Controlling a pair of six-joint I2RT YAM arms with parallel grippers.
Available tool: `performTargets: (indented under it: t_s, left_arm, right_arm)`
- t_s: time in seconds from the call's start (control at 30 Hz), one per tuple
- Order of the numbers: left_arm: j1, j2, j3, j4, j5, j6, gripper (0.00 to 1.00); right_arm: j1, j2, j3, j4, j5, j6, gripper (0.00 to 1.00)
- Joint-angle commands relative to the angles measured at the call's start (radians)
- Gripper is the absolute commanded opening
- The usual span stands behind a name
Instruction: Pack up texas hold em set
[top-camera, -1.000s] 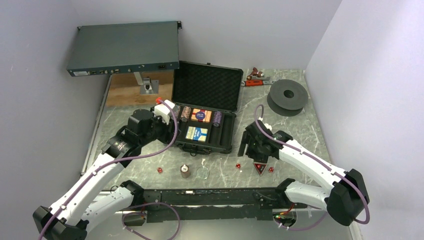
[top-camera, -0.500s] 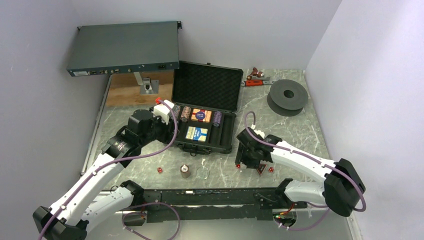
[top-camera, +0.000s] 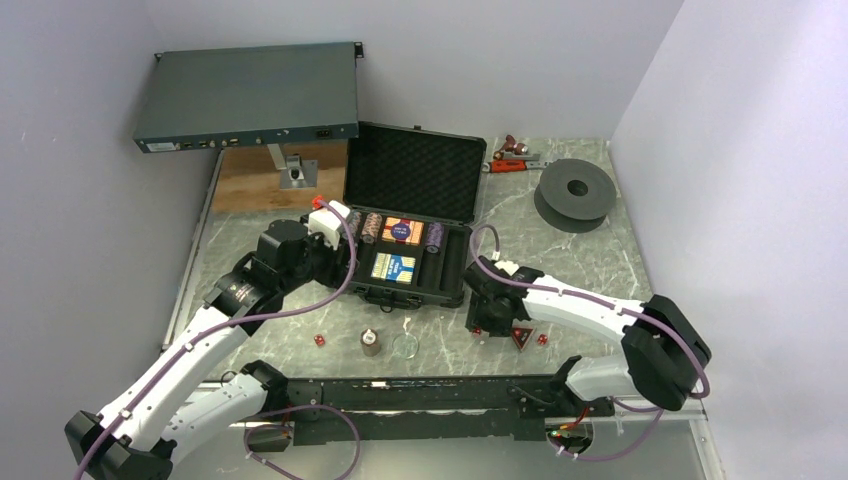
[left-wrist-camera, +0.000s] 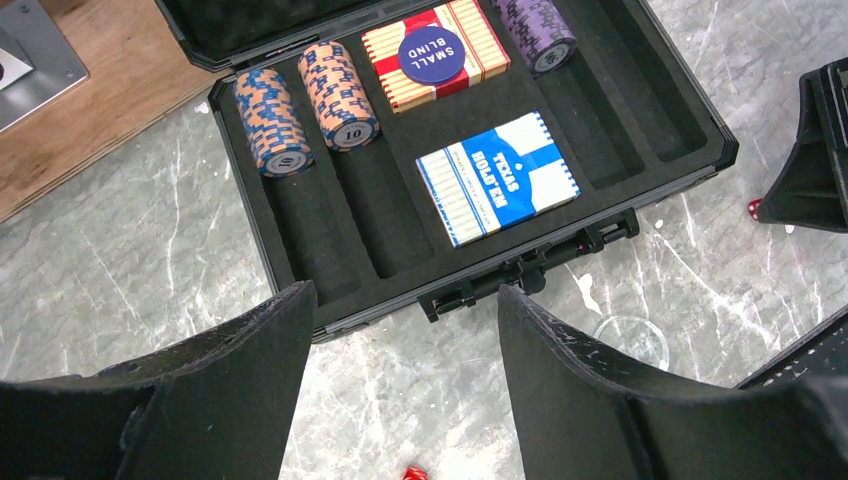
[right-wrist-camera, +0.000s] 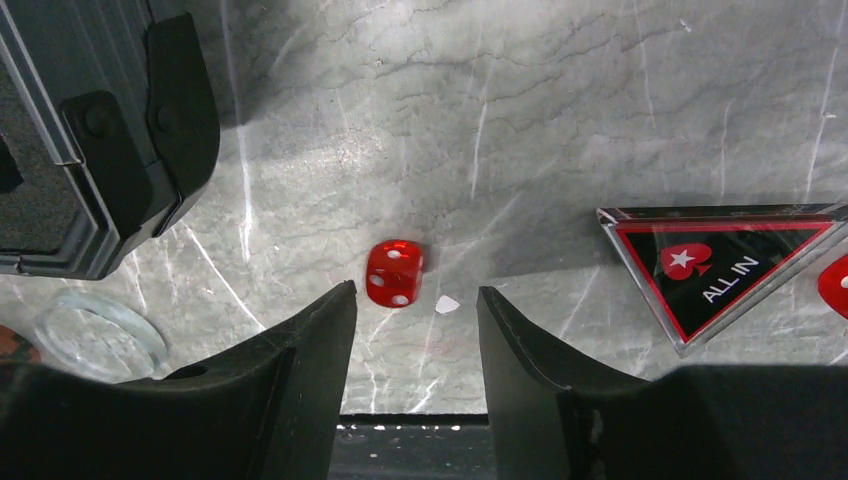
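Observation:
The black case (top-camera: 455, 268) lies open in the middle, lid up. In the left wrist view its tray (left-wrist-camera: 640, 130) holds two orange-blue chip stacks (left-wrist-camera: 272, 120), a purple stack (left-wrist-camera: 535, 30), a red card deck (left-wrist-camera: 435, 55) and a blue deck (left-wrist-camera: 497, 178). My left gripper (left-wrist-camera: 400, 300) is open and empty above the table before the case's front edge. My right gripper (right-wrist-camera: 415, 300) is open just over a small red die (right-wrist-camera: 394, 273), which lies near the left fingertip. The triangular marker (right-wrist-camera: 720, 265) lies to the right, with another die (right-wrist-camera: 835, 285) beyond it.
A short brown chip stack (top-camera: 370, 343), a clear disc (top-camera: 405, 345) and a red die (top-camera: 320, 341) lie in front of the case. A grey-blue rack unit (top-camera: 248, 98) stands at the back left, a black spool (top-camera: 574, 195) at the back right.
My right gripper has moved left from above the marker to over the die by the case's front right corner. The left arm has not moved.

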Motion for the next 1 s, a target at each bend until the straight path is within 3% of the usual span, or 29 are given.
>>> performTargets:
  t_s: [0.0, 0.33, 0.97]
  left_arm:
    - [-0.003, -0.003, 0.031, 0.009, -0.013, 0.007, 0.72]
    - [-0.003, 0.001, 0.034, 0.007, -0.013, 0.007, 0.71]
    - [-0.005, -0.010, 0.030, 0.007, -0.013, 0.007, 0.71]
  right_arm:
    - [0.011, 0.016, 0.042, 0.005, 0.050, 0.001, 0.51]
    - [0.023, 0.015, 0.060, -0.010, 0.068, -0.003, 0.49]
    - [0.032, 0.095, 0.092, 0.006, 0.070, -0.033, 0.31]
